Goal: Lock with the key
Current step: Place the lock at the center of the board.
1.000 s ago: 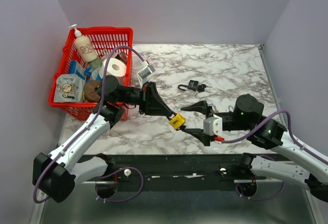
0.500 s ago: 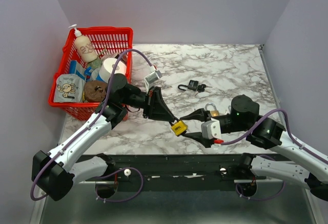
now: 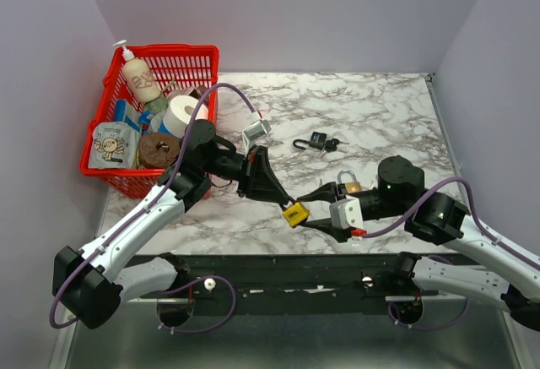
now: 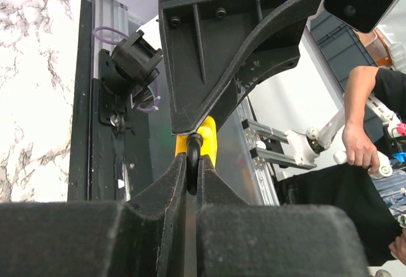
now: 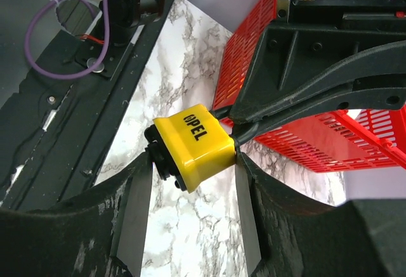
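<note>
Right wrist, yellow padlock [image 5: 193, 144] lettered black, shackle [image 4: 193, 142] clamped by left gripper [image 4: 191, 170], right gripper [image 5: 193, 166] straddling body, grip unclear

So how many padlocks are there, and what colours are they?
Yellow padlock: 1
Brass padlock: 1
Black padlock: 1
Total: 3
</note>
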`<action>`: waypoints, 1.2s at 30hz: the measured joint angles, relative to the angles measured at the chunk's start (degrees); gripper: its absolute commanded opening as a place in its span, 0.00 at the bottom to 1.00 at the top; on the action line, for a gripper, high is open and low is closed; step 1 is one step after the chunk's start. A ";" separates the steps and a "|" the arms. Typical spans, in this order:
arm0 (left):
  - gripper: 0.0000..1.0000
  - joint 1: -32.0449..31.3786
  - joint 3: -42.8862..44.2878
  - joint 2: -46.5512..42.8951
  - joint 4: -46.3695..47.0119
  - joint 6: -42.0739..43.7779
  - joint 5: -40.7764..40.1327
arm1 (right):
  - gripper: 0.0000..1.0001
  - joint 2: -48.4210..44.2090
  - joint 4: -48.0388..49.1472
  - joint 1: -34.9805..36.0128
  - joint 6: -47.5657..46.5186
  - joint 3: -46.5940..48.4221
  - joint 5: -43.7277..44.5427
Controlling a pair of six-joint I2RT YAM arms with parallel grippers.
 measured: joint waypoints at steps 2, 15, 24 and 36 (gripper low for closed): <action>0.00 -0.09 0.02 0.02 -0.11 0.22 0.00 | 0.30 0.02 -0.04 0.00 -0.02 0.00 -0.20; 0.00 -0.61 0.85 0.61 -2.14 1.60 0.46 | 0.01 0.09 -1.53 -0.07 -0.68 0.46 -1.64; 0.00 -0.79 0.94 0.68 -3.72 2.54 0.81 | 0.73 0.81 -2.84 -0.04 0.87 1.29 -2.01; 0.00 6.58 0.31 0.87 -4.37 1.57 -6.71 | 1.00 0.17 -1.05 -1.05 21.68 0.52 18.01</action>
